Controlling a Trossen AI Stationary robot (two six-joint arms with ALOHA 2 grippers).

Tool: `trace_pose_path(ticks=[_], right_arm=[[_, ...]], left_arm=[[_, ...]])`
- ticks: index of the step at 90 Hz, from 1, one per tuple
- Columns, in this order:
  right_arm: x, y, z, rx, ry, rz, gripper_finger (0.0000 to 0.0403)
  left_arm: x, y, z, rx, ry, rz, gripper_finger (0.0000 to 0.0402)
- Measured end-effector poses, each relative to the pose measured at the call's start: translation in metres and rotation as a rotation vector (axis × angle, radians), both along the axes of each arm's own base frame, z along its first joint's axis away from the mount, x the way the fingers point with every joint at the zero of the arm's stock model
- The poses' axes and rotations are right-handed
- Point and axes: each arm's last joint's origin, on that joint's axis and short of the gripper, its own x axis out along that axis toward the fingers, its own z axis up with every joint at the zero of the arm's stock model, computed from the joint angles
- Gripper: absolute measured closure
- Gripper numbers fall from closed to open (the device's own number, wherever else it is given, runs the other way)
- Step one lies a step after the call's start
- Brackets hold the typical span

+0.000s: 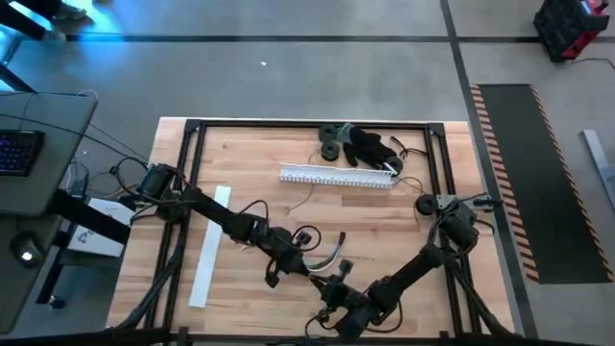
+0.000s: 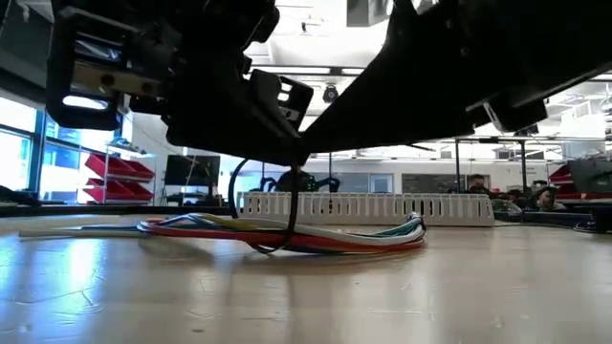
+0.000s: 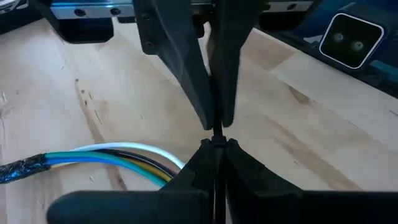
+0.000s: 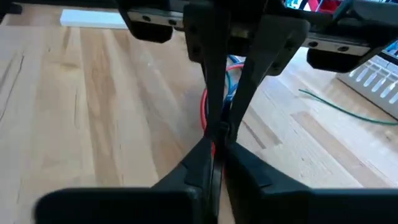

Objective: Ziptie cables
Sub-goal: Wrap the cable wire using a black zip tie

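Looking straight down, you see both arms converge at the near edge of the tabletop (image 1: 240, 154), the left pincer (image 1: 332, 284) and right pincer (image 1: 338, 306) tip to tip over the cables (image 1: 325, 258). Such close placement suggests the two are working one small item between them, probably the zip tie. The white duct (image 1: 336, 176) lies well apart toward the far side, and a white strip (image 1: 209, 245) rests beside the left arm.

Level with the tabletop, the cables (image 2: 287, 232) lie flat in a long loose bundle before the duct (image 2: 368, 207). A thin dark loop (image 2: 263, 215) rises from the bundle to the arms above and passes under the wires; you may judge it the tie, encircling but not yet drawn tight.

Left wrist view: the left pincer (image 3: 214, 144) is closed, its fingers meeting on a thin dark strand. The opposing fingers (image 3: 186, 68) of the other arm pinch the same line directly ahead. The cables (image 3: 124, 155), taped at one end, lie just beside.

Right wrist view: the right pincer (image 4: 214, 140) is likewise closed on the thin strand, with red and blue cables (image 4: 205, 102) just beyond. A stray green wire (image 4: 348, 107) lies apart.
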Motion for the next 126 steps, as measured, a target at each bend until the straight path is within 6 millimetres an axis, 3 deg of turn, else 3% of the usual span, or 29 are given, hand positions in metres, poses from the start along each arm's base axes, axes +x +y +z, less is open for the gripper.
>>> trace_pose_path(ticks=[22,60,80,95,106,126], right_arm=[[-0.008,0.008,0.0,0.072,-0.037,-0.016,0.0401],[-0.063,0.054,-0.006,0.264,-0.045,0.026,0.0402],[-0.082,0.07,0.012,0.305,0.031,-0.034,0.0402],[-0.067,0.079,0.026,0.341,-0.013,0.024,0.0401],[-0.043,0.077,0.032,0.3,-0.049,0.134,0.0371],[-0.007,0.035,0.03,0.063,-0.008,0.032,0.0275]], left_arm=[[0.001,0.0,0.001,0.001,-0.017,-0.004,0.0401],[0.001,0.001,0.001,0.005,-0.02,0.004,0.0401],[0.001,0.002,0.001,0.007,-0.021,0.009,0.0401],[0.002,0.002,0.001,0.009,-0.023,0.016,0.0401],[0.002,0.003,0.001,0.004,-0.021,0.021,0.0401],[0.002,0.002,0.001,0.001,-0.019,0.021,0.0401]])
